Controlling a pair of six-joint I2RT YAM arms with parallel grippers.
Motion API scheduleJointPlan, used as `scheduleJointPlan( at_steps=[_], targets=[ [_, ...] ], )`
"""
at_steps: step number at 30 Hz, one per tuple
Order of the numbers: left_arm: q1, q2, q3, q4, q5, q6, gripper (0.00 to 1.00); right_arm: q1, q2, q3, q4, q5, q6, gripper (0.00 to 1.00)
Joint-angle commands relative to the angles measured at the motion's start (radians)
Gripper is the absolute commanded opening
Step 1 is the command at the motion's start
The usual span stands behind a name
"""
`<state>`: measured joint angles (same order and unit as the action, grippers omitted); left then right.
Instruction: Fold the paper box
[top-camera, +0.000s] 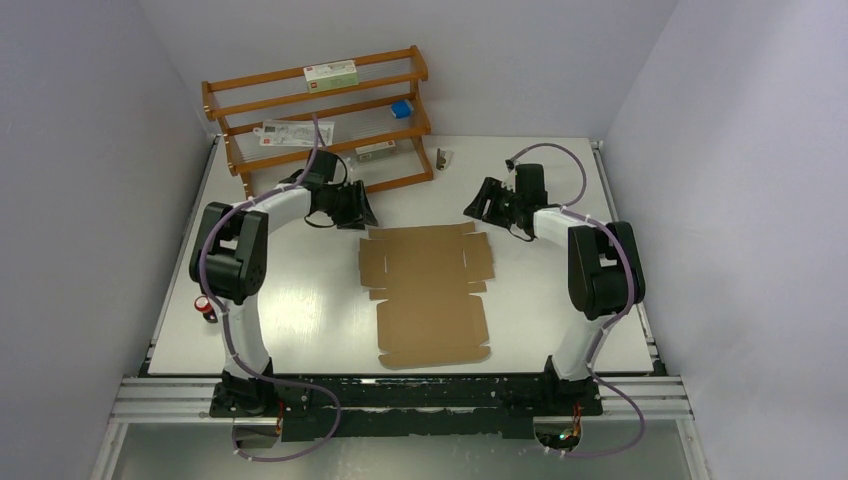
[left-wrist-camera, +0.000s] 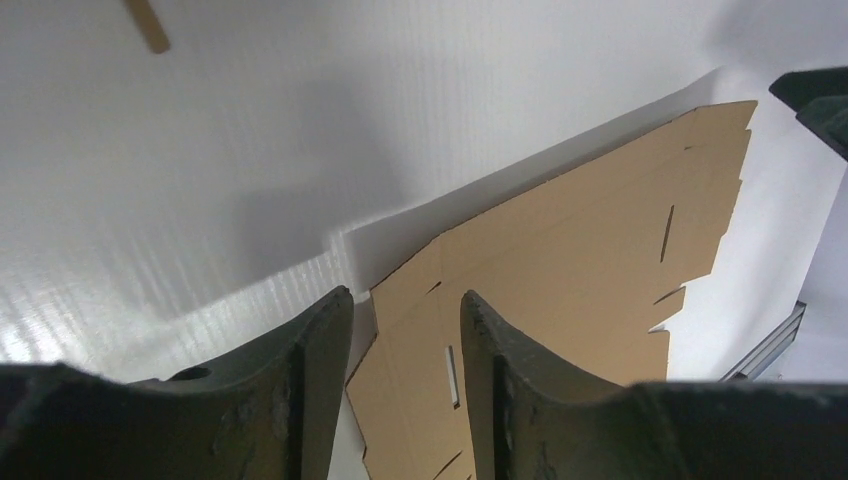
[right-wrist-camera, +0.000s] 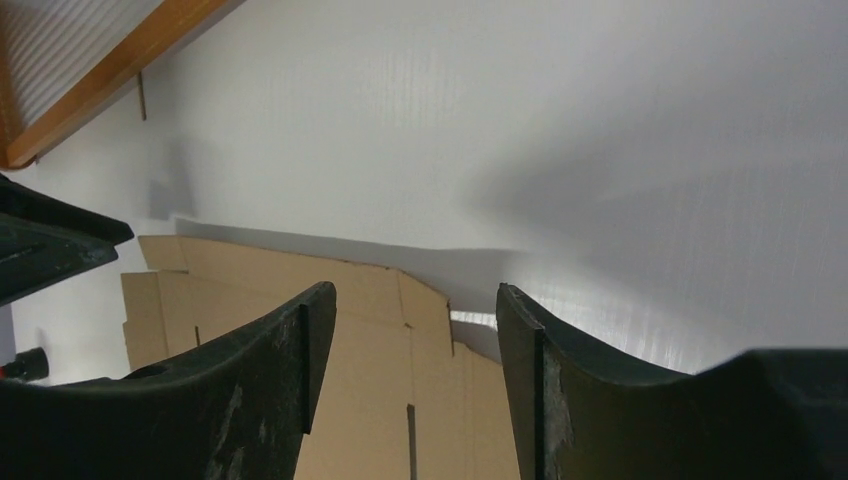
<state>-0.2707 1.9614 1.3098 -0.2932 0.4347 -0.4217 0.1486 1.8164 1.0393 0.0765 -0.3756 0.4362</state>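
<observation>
The paper box (top-camera: 428, 293) is a flat brown die-cut cardboard sheet with flaps and slots, lying unfolded in the middle of the table. My left gripper (top-camera: 358, 212) hovers just past the sheet's far left corner, jaws open and empty; its wrist view shows the sheet (left-wrist-camera: 590, 280) between and beyond the fingers (left-wrist-camera: 320, 380). My right gripper (top-camera: 478, 206) hovers just past the far right corner, open and empty; its wrist view shows the sheet's corner (right-wrist-camera: 380, 330) between the fingers (right-wrist-camera: 530, 380).
A wooden rack (top-camera: 320, 115) stands at the back left, holding white red-labelled cartons (top-camera: 330, 72) and a tiny blue box (top-camera: 402, 108). A small dark object (top-camera: 441, 158) lies right of the rack. A red-and-white item (top-camera: 207, 308) sits by the table's left edge.
</observation>
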Motion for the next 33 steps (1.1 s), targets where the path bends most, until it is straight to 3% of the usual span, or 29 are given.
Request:
scheduleJointPlan(
  at_steps=[1,8,15,18,25,33],
  targets=[
    [-0.018,0.026,0.051,-0.035,0.047,0.015,0.48,-0.011,0.059,0.046,-0.019,-0.059,-0.022,0.63],
    [-0.024,0.036,0.043,-0.053,0.045,0.024,0.46,-0.01,0.117,0.058,-0.003,-0.128,-0.019,0.55],
    [-0.04,0.03,0.018,-0.036,0.053,0.013,0.39,-0.01,0.124,0.039,0.012,-0.152,-0.015,0.38],
    [-0.05,0.038,0.034,-0.04,0.052,0.008,0.33,-0.004,0.122,0.048,-0.004,-0.142,-0.024,0.26],
    [-0.082,0.034,0.057,-0.06,0.007,-0.003,0.24,0.034,0.087,0.053,-0.043,-0.064,-0.037,0.06],
    [-0.125,0.013,0.065,-0.077,-0.082,-0.015,0.2,0.113,0.029,0.058,-0.11,0.16,-0.056,0.0]
  ],
)
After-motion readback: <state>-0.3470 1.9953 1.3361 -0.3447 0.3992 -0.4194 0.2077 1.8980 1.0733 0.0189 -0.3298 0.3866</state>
